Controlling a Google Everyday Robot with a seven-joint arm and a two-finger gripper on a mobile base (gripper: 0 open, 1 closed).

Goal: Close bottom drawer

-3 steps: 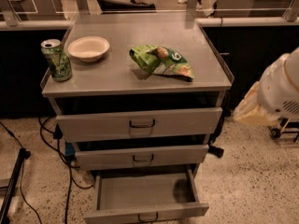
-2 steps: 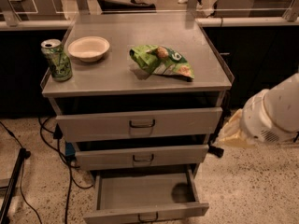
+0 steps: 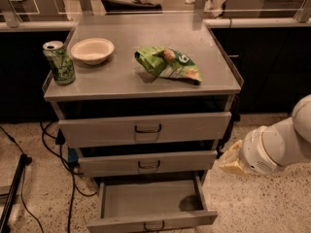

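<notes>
Camera view: bottom drawer stands pulled out, pincer near its right side, grip state unclear.

Matt metal bottom drawer; matt hand right of it.

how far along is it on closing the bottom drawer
Done: nothing yet; the narrow grey metal bottom drawer stands pulled far out, its inside showing. In hand: the pincer on the white arm hangs right of the grey cabinet, level with the mid-width drawer, apart from the bottom drawer. Left: reach its front, by the small dark wire handle, and push it in.
</notes>
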